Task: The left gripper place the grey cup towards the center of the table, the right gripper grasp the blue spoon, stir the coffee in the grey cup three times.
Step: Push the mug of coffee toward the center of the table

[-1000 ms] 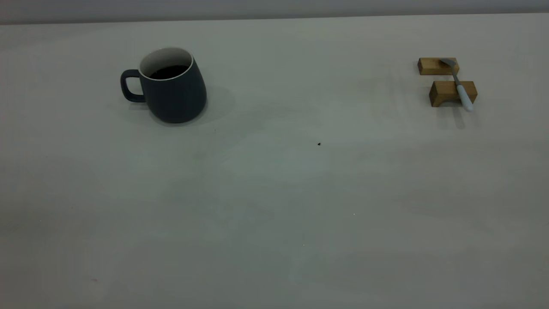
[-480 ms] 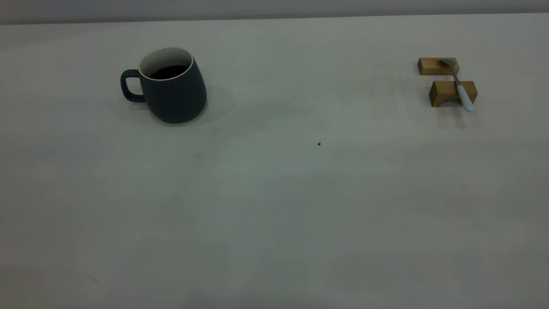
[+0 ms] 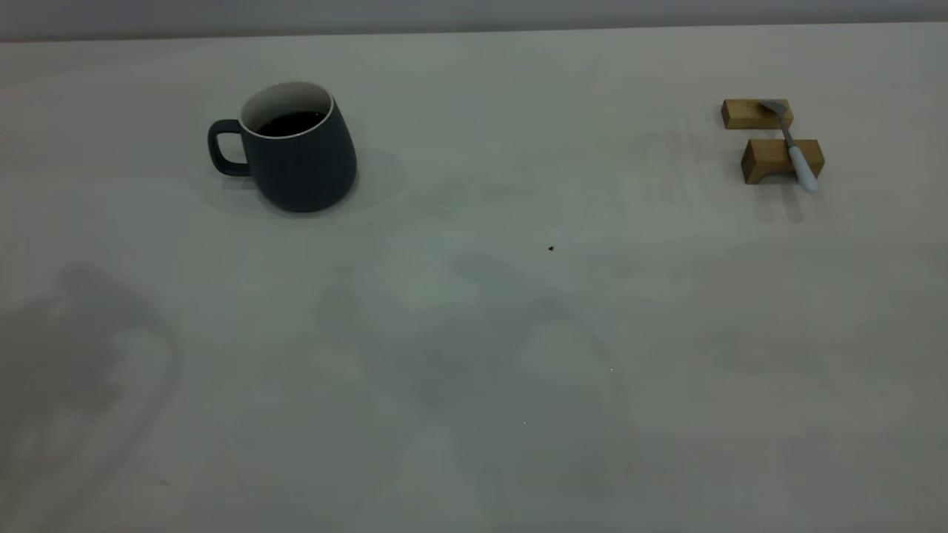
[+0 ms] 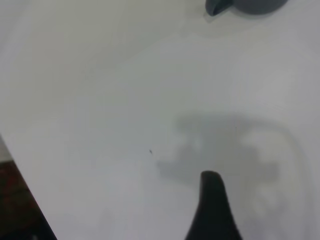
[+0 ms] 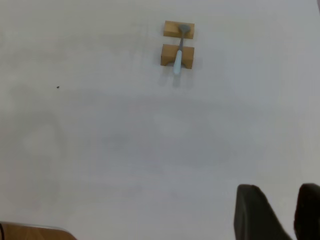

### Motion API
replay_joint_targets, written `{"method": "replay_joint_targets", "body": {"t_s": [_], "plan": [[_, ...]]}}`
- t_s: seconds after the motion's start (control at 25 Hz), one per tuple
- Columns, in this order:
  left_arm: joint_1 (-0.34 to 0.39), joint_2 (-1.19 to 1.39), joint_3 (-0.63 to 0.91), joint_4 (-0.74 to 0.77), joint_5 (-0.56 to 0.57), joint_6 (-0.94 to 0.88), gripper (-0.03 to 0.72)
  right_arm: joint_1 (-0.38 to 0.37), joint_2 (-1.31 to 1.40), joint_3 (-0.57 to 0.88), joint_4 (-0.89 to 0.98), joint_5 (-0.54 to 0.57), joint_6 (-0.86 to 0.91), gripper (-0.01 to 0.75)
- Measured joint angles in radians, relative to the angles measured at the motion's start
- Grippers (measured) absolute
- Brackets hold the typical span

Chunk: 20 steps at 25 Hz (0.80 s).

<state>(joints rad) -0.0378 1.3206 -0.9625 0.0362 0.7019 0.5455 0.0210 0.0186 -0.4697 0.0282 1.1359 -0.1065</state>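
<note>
Table (image 3: pixel 474 355): off-white, matt, smooth, faintly mottled.

Grey cup (image 3: pixel 304 166): ceramic look, dark slate outside with a matt finish; white inside, slightly glossier at the rim.

Coffee (image 3: pixel 292 123): dark, flat surface with a dull sheen.

Blue spoon (image 3: pixel 794 148): grey metal bowl and stem, satin finish; pale blue-white handle, smooth, plastic or glazed, cannot tell which.

Two blocks (image 3: pixel 778 159): bare light-brown wood, matt, clean-cut faces.

Left gripper finger (image 4: pixel 212 210) and right gripper fingers (image 5: pixel 257 215): black, matt, plastic-looking.
</note>
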Motion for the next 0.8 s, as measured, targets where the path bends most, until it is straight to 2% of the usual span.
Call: {"method": "replay_joint_targets", "body": {"t_s": [0.32, 0.8], "plan": [[-0.009, 0.387, -0.211, 0.001, -0.025, 0.231, 0.635, 0.000, 0.000, 0.000, 0.000, 0.000, 0.000, 0.240], [-0.087, 0.839, -0.507, 0.020, -0.054, 0.536, 0.610, 0.000, 0.000, 0.000, 0.000, 0.000, 0.000, 0.240]]}}
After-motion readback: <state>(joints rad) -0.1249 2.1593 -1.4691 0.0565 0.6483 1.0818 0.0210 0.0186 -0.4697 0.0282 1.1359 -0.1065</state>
